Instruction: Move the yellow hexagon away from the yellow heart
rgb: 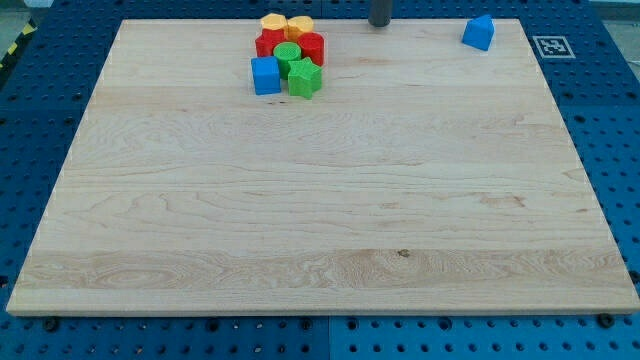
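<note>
A cluster of blocks sits near the top of the wooden board [320, 200], left of centre. At its top edge two yellow blocks touch side by side: the left one [273, 22] looks like the hexagon and the right one [300, 26] like the heart, though the shapes are hard to make out. My tip [381, 24] is at the view's top, to the right of the yellow blocks, with a gap between them.
Below the yellow blocks are two red blocks [268, 43] [312, 46], a green cylinder [288, 55], a green star-like block [304, 78] and a blue cube [265, 75]. A lone blue block [479, 33] sits near the top right corner.
</note>
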You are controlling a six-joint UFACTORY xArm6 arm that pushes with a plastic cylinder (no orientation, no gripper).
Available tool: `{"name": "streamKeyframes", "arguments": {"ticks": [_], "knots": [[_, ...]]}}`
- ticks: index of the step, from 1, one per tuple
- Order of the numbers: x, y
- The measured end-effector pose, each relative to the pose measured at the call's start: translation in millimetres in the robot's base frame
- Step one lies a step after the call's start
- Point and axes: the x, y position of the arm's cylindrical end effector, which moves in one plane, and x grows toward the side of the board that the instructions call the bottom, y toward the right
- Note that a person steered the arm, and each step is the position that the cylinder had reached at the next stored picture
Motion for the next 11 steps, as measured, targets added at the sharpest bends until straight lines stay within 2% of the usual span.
{"name": "streamKeyframes", "arguments": {"ticks": [2,4,6,7,11], "knots": [[0.0,-43.6],[-1.2,-129.2],[-0.4,-182.3],[23.5,-183.3],[50.5,-183.2]]}}
